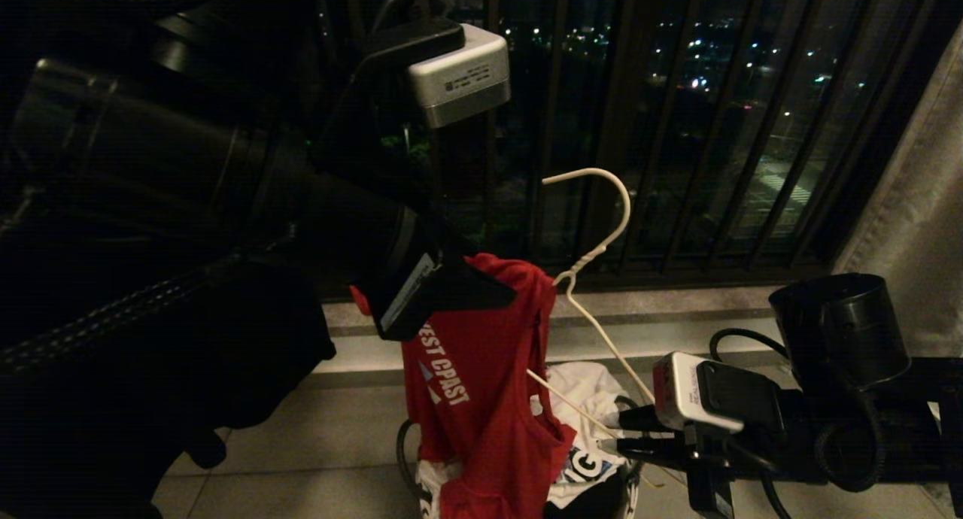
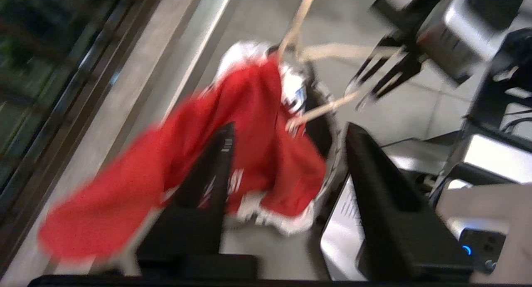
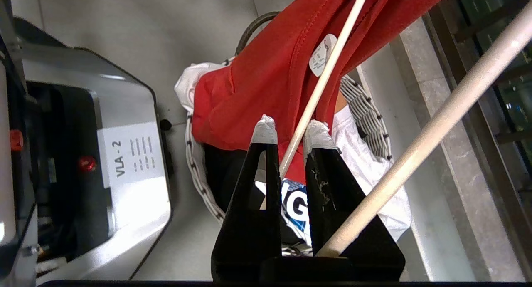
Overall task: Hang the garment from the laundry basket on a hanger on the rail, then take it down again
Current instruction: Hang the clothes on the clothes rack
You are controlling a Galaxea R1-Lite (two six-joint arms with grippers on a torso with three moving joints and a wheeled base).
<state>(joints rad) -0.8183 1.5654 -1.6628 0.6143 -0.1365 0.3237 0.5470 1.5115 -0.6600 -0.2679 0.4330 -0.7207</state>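
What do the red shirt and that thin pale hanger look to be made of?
The red T-shirt looks like soft matte knit fabric: it drapes in folds and has a stitched seam. The hanger seems coated wire, pale and smooth, thin with a twisted neck; metal underneath is only a guess.

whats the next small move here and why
Probably the left gripper should draw the red shirt's collar over the free end of the white hanger. The right gripper holds the hanger by its lower wire above the basket, and one wire already runs inside the shirt.
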